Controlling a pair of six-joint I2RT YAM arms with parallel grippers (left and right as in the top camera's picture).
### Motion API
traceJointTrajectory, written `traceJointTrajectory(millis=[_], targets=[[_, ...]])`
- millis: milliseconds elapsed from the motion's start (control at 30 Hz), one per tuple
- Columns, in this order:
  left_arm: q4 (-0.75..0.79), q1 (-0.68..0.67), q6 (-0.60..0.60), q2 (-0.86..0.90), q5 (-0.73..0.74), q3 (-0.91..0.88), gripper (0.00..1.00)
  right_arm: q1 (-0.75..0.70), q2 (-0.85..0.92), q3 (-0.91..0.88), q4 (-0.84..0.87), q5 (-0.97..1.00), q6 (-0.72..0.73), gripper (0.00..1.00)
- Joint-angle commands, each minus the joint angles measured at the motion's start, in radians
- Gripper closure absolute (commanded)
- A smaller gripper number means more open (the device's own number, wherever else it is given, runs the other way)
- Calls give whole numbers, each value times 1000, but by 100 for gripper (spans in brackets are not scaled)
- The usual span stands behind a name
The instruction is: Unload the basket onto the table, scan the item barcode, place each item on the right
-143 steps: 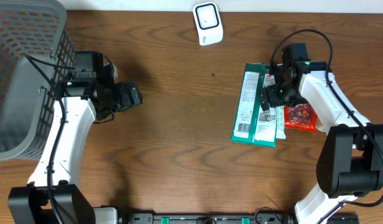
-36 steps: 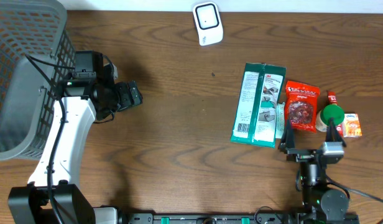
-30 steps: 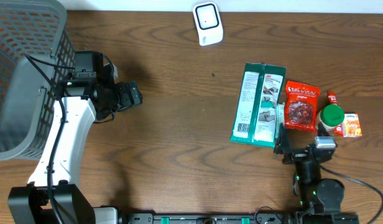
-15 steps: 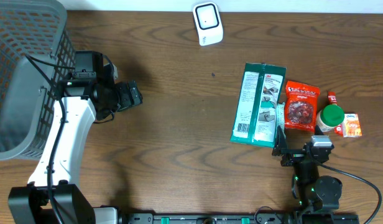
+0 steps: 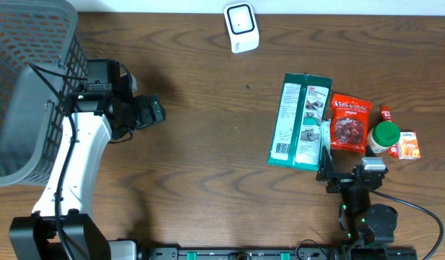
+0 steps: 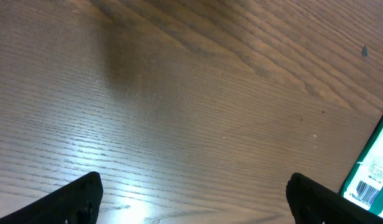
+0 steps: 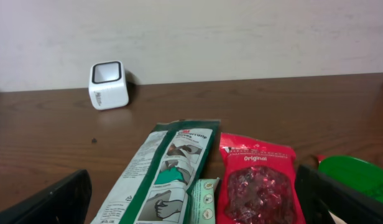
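Observation:
A green-and-white package [image 5: 300,121] lies flat at the right of the table, a printed barcode at its near-left corner [image 6: 369,182]. Against its right side lies a red snack bag [image 5: 350,123]. The white scanner [image 5: 241,27] stands at the far edge, also in the right wrist view [image 7: 109,84]. My right gripper [image 5: 347,172] hovers at the front edge, open and holding nothing, facing the package [image 7: 166,168] and red bag [image 7: 257,180]. My left gripper [image 5: 154,110] hangs open over bare wood at the left, its fingertips [image 6: 79,196] wide apart.
A grey mesh basket [image 5: 27,87] fills the far-left corner beside the left arm. A green-lidded bottle [image 5: 386,136] and a small orange box [image 5: 407,145] stand right of the red bag. A small pale green packet [image 7: 204,199] lies between package and bag.
The right arm has drawn back from over the packages to the front edge and settled there. The left arm has not moved.

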Motion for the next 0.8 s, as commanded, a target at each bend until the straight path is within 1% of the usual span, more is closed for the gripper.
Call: traceJointTrajectory(millis=[0,267,400,533,767], targets=[[-3,3,10,1,-6,7,5,-17,-6,-2,-4,2,16,1],[-3,3,10,-5,-6,7,5,-17,-6,-2,-4,2,16,1],[-3,3,10,-60,-6,7,5,-17,-6,-2,-4,2,16,1],[-3,3,10,-165,-6,7,5,-17,-6,-2,-4,2,16,1],[-3,3,10,-448,-6,7,5,-17,-6,-2,-4,2,16,1]])
